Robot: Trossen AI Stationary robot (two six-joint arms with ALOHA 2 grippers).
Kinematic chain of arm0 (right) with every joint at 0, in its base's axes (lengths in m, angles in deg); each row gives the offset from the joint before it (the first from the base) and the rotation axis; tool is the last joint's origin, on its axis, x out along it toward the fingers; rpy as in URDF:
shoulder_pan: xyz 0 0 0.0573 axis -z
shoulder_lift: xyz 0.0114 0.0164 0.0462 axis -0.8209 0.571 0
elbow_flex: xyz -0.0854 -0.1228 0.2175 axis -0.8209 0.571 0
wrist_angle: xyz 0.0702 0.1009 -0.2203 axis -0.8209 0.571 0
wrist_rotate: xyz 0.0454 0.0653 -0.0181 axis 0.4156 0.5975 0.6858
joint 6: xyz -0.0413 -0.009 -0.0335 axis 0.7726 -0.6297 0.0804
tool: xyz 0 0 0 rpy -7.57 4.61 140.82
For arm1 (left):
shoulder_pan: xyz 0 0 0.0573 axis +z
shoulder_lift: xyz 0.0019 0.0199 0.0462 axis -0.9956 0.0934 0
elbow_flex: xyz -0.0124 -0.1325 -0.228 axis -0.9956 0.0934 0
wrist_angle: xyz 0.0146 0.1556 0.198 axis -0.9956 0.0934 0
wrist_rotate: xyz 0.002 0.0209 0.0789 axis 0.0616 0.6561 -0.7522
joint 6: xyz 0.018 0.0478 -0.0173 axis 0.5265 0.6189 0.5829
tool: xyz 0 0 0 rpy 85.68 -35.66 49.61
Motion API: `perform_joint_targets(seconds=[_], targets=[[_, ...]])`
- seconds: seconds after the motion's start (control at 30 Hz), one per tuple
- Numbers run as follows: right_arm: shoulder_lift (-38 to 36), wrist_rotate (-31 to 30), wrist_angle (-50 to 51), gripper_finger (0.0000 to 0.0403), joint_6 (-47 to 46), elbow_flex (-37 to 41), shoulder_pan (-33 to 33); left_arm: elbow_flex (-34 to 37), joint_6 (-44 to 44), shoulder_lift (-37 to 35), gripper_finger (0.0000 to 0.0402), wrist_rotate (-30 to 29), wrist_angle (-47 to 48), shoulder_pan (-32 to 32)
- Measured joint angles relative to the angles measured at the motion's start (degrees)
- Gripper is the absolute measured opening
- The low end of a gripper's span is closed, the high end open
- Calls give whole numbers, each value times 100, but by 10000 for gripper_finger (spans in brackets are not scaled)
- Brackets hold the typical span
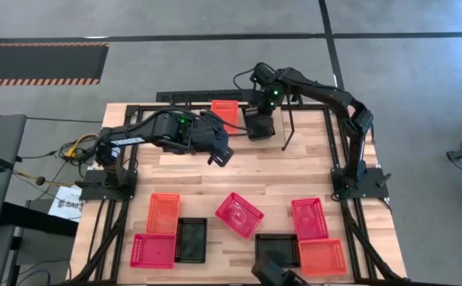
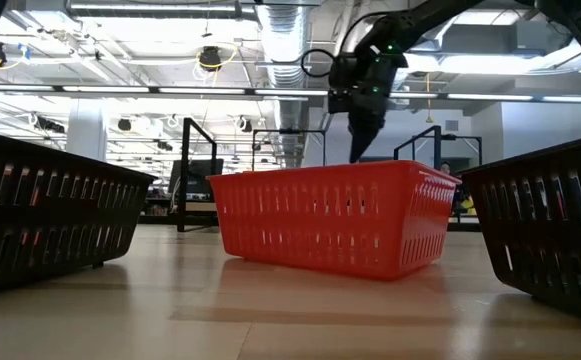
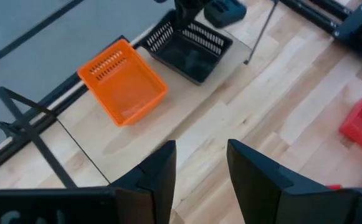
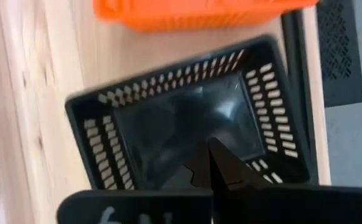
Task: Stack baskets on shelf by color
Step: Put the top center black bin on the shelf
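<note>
Nearest the front edge of the bench, seven baskets lie loose: a pinkish-red basket in the middle, black, orange and red ones to either side. Bare wood lies between them and the grippers. The left gripper hovers over that open strip, fingers apart, holding nothing. Beyond it, on the shelf, an orange basket sits beside a black basket. The right gripper is at the black basket's far rim; whether it is clamped on it cannot be told.
</note>
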Motion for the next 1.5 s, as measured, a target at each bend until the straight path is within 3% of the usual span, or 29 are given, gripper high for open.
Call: perform_joint_targets(seconds=[0.33, 0.5, 0.73, 1.23, 1.5], targets=[[456, 0, 449, 0, 594, 2, -62, -47, 55, 29, 132, 189, -33, 0], [953, -621, 300, 0, 616, 9, -275, -47, 67, 27, 132, 178, -33, 2], [1018, -1149, -127, 0, 841, 2, -362, -47, 30, 25, 132, 178, -38, 0], [1034, -1207, -16, 0, 448, 2, 314, -47, 32, 25, 132, 170, -38, 0], [883, -1163, 78, 0, 434, 2, 164, -47, 34, 25, 132, 165, -38, 0]])
